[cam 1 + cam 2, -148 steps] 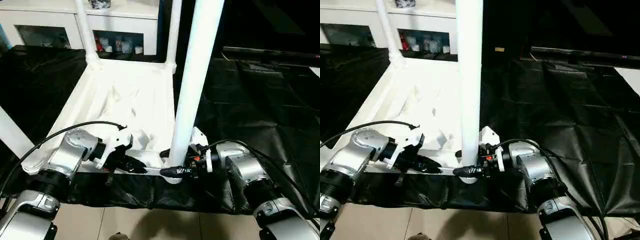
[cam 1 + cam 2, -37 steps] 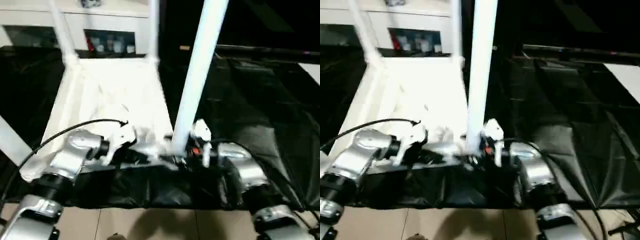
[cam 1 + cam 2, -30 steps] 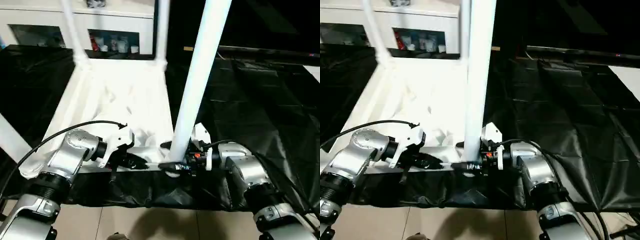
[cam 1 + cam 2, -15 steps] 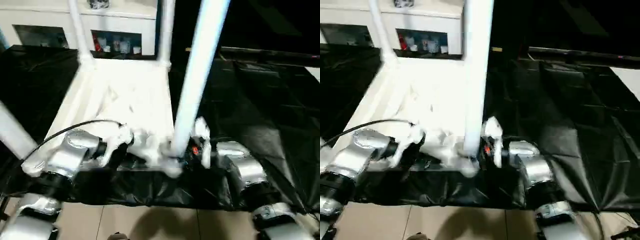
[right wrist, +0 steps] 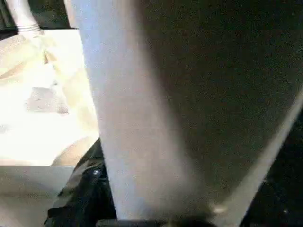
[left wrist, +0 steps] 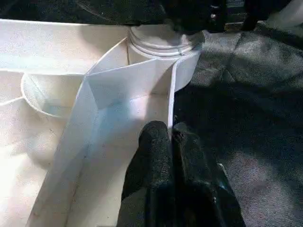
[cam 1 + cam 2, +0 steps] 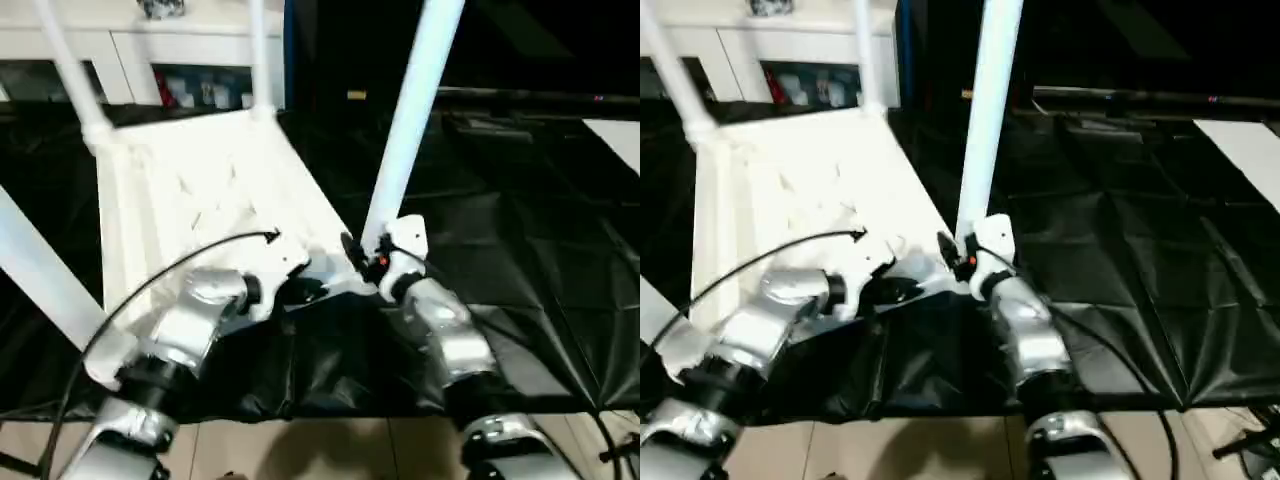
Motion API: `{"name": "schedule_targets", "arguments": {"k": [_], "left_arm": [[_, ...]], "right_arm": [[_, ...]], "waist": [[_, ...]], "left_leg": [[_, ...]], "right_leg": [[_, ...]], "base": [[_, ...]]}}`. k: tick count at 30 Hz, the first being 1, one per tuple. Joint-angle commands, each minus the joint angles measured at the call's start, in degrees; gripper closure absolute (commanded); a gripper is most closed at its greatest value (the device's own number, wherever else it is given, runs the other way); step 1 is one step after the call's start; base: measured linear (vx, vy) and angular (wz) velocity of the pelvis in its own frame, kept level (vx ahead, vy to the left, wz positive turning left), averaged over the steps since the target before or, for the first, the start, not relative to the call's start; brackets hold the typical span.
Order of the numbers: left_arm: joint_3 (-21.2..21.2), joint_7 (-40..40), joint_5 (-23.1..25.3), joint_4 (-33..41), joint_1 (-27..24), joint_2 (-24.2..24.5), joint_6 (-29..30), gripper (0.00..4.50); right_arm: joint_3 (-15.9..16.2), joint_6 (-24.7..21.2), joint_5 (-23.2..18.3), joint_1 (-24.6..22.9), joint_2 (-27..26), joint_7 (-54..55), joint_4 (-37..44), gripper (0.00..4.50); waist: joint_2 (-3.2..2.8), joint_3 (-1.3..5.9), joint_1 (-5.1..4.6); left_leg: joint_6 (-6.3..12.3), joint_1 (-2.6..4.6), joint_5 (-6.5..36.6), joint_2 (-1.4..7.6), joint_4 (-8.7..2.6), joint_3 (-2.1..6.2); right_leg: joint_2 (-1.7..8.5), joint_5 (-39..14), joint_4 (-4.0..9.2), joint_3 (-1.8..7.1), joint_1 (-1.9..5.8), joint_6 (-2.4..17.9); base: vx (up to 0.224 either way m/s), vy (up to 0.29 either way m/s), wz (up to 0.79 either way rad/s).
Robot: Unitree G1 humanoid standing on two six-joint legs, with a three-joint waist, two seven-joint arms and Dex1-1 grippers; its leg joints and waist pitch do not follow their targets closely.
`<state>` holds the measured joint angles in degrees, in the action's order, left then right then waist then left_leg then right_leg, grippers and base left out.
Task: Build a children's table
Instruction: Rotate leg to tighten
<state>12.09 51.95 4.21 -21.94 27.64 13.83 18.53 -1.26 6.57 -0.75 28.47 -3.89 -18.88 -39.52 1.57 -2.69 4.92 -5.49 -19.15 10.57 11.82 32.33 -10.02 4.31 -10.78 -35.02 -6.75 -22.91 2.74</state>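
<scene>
Head pair: set high, facing forward and down over both silver forearms onto the upturned tabletop (image 7: 200,190) on black sheeting (image 7: 520,250), with a white cabinet (image 7: 150,45) at the far edge; the two eyes slightly offset sideways, sharing nearly the whole scene, the near leg (image 7: 985,110) included. Left wrist: very close, looking along the left gripper (image 6: 169,135) at the tabletop's rim wall and corner socket (image 6: 161,42), the same corner seen from the head at the near leg's foot. Right wrist: closest of all, pressed up against that leg, with a strip of tabletop and a far leg (image 5: 21,16) beyond.
</scene>
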Motion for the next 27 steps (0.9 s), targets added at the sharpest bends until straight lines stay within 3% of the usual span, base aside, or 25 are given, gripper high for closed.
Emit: {"name": "schedule_targets", "arguments": {"k": [1, 5, 10, 11, 13, 14, 16, 19, 23, 27], "left_arm": [[1.26, 0.01, -2.35, 1.6, -0.78, -2.19, -1.76, 4.5], [0.66, 1.57, -2.64, 2.22, -1.32, -0.56, -3.41, 4.5], [-0.98, 2.27, -4.01, 3.04, -2.44, 0.84, -5.35, 4.5], [-3.15, 0.53, -5.19, 3.78, -3.24, 0.8, -5.55, 4.5], [-4.21, -0.3, -5.75, 4.11, -3.51, 0.69, -5.47, 4.5], [-6.65, -0.72, -7.85, 5.86, -4.5, 0.76, -5.28, 4.5], [-7.44, -0.91, -8.39, 6.52, -4.96, 0.97, -5.37, 4.5], [-7.1, 0.86, -8.52, 7.59, -6.37, 2.33, -5.74, 4.5], [-4.64, 3.75, -7.84, 7.88, -7.5, 4.62, -5.3, 4.5], [-2.97, 5.9, -6.69, 7.0, -6.52, 6.87, -6.24, 4.5]], "right_arm": [[2.38, -0.49, -1.01, -0.33, -2.07, -2.22, -1.47, 1.58], [2.48, -0.84, -2.42, -0.53, -0.83, -6.13, 0.05, 1.26], [5.05, -2.39, -0.58, -2.27, 1.51, -8.87, 4.21, 1.0], [5.67, -5.98, -2.31, -4.35, 2.6, -11.71, 8.74, 1.0], [5.85, -7.7, -3.14, -5.29, 3.05, -12.62, 10.8, 1.0], [7.27, -11.11, -4.14, -7.89, 5.08, -15.78, 16.04, 1.0], [7.71, -12.5, -4.91, -9.05, 5.97, -17.5, 18.43, 1.0], [8.13, -14.71, -7.12, -10.88, 7.49, -20.45, 22.35, 1.0], [9.41, -16.49, -7.54, -12.0, 9.58, -23.89, 24.78, 1.0], [10.76, -18.46, -7.08, -11.58, 11.36, -26.16, 25.32, 1.0]], "waist": [[-0.36, 3.33, 0.13], [-0.37, 3.44, -0.13], [-0.59, 3.35, -0.18], [-0.89, 3.38, -0.12], [-0.67, 3.34, 0.06], [-1.02, 3.42, 0.15], [-0.96, 3.5, 0.2], [-0.94, 3.31, 0.12], [-1.0, 3.03, 0.16], [-0.8, 3.11, 0.4]], "left_leg": [[2.59, -0.55, 9.32, 1.45, -3.21, 0.44], [3.0, -0.63, 9.0, 1.45, -3.14, 0.4], [3.32, -0.68, 8.44, 1.4, -3.07, 0.36], [3.23, -0.72, 8.57, 1.4, -3.06, 0.45], [3.64, -0.66, 9.02, 1.48, -3.0, 0.4], [3.55, -0.69, 8.58, 1.55, -3.01, 0.44], [3.76, -0.81, 8.23, 1.58, -2.95, 0.47], [4.05, -0.93, 9.35, 1.49, -3.03, 0.5], [3.14, -0.63, 11.05, 1.46, -3.2, 0.49], [2.72, -0.53, 10.84, 1.64, -3.26, 0.6]], "right_leg": [[4.41, -14.32, 4.82, 3.93, 3.47, 6.27], [4.29, -11.7, 4.55, 4.0, 3.54, 7.02], [4.25, -11.12, 4.51, 4.01, 3.61, 7.5], [4.38, -11.44, 4.53, 4.01, 3.68, 7.42], [4.29, -11.62, 4.65, 4.01, 3.79, 7.05], [4.13, -10.66, 4.61, 3.98, 3.75, 7.18], [4.14, -9.31, 4.4, 3.98, 3.79, 7.47], [4.1, -10.77, 4.77, 3.78, 3.74, 7.29], [4.0, -16.85, 5.45, 3.8, 3.33, 5.24], [4.05, -15.42, 5.15, 3.92, 3.27, 5.39]], "base": [[0.0, 0.0, 0.0], [0.0, 0.0, 0.0], [0.0, 0.0, 0.0], [0.0, 0.0, 0.0], [0.0, 0.0, 0.0], [0.0, 0.0, 0.0], [0.0, 0.0, 0.0], [0.0, 0.0, 0.0], [0.0, 0.0, 0.0], [0.0, 0.0, 0.0]]}}
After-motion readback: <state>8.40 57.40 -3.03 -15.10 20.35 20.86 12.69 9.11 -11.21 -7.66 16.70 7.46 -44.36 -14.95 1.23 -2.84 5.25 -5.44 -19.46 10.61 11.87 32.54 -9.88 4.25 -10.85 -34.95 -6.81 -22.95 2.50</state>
